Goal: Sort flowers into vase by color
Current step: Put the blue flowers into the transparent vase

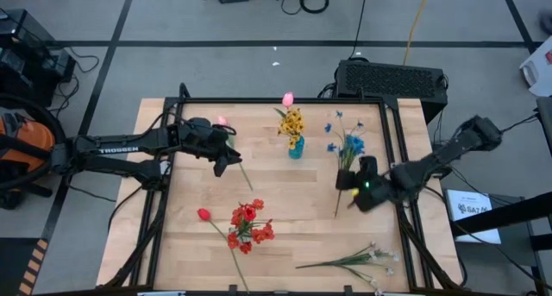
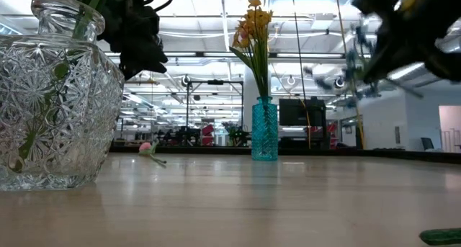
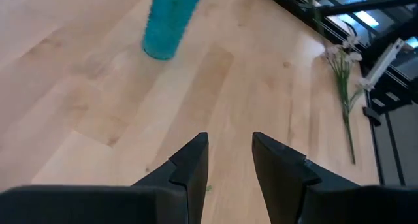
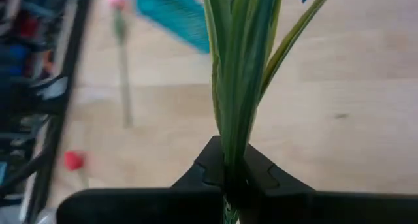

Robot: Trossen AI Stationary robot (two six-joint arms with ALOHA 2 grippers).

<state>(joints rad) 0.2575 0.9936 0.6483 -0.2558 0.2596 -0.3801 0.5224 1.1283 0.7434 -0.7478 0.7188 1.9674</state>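
My right gripper (image 1: pixel 351 183) is over the table's right part, shut on a blue spray (image 1: pixel 347 142). In the low view the spray (image 2: pixel 353 60) hangs high above the tabletop. My left gripper (image 1: pixel 228 164) hovers open left of centre, and nothing shows between its fingers (image 3: pixel 230 142). A pink bloom (image 1: pixel 222 121) shows beside the left arm's wrist, and a green stem (image 1: pixel 245 177) runs out past the gripper. In the low view a cut-glass vase (image 2: pixel 50 96) stands below that gripper with a green stem in it. My right gripper pinches the blue spray's bundle of green stems (image 4: pixel 230 142) between its two fingers, at the lower part of their length. It comes slanting down from the table's right side, fingers across the stems. The spray is lifted clear, blooms toward the far edge, stem end (image 1: pixel 337 208) past the fingers.
A teal vase (image 1: pixel 296 148) with the yellow bunch (image 2: pixel 253 24) stands at centre. Red flowers (image 1: pixel 247 226) and a red tulip (image 1: pixel 203 214) lie near the front, white blooms (image 1: pixel 354 261) at front right. A pink tulip (image 1: pixel 287 98) is at the far edge.
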